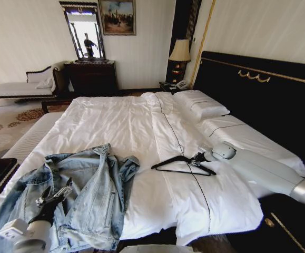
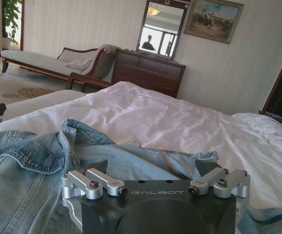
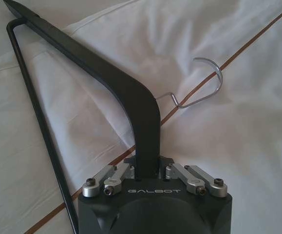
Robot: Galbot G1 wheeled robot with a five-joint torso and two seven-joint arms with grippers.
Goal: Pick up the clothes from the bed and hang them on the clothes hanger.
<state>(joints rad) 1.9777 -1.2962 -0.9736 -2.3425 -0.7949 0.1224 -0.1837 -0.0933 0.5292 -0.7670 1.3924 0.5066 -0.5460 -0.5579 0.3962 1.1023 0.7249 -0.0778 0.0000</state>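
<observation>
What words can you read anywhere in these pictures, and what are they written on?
"GALBOT" on the black body of the left gripper, which sits over the denim jacket.
"GALBOT" on the black body of the right gripper, which is shut on the black clothes hanger.
Nothing else has readable writing; the framed painting shows none.
</observation>
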